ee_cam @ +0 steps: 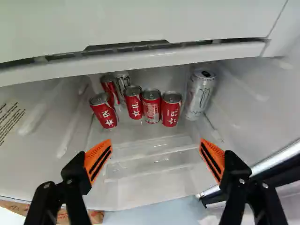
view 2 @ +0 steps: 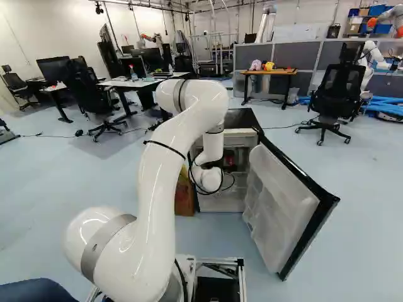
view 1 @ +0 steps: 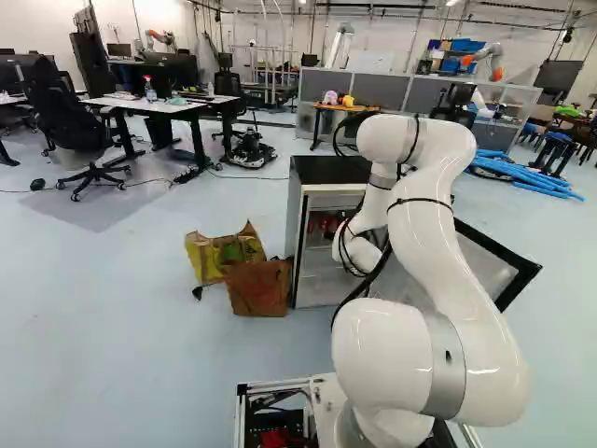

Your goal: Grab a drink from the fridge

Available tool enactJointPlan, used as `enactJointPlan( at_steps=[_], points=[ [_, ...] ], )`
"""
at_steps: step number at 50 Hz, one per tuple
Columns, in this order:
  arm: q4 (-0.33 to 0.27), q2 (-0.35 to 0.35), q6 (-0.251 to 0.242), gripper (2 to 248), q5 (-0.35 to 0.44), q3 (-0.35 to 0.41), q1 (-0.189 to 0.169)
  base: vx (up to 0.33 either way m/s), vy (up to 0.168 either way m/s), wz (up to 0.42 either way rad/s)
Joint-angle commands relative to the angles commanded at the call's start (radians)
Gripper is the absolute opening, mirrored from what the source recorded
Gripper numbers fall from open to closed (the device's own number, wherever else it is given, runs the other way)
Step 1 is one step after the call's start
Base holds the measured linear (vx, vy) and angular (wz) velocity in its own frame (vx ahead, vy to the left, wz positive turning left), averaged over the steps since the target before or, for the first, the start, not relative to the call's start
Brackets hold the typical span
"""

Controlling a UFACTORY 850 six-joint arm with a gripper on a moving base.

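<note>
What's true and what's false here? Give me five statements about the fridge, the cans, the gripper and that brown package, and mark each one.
1. The door of the fridge is open. True.
2. The gripper has closed on a red can. False: its fingers stand wide apart, with the cans ahead of them.
3. Every can is red. False: a tall silver can and a smaller silver can are there too.
4. The tall silver can stands at one end of the group. True.
5. The brown package sits on top of the fridge. False: it is on the floor beside it.
</note>
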Motion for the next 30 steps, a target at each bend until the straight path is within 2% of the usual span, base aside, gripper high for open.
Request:
enactJointPlan(
  at_steps=[30],
  points=[
    [-0.05,-0.069,0.0,247,0.0,-0.097,-0.005,0.0,0.0,0.0]
  ],
)
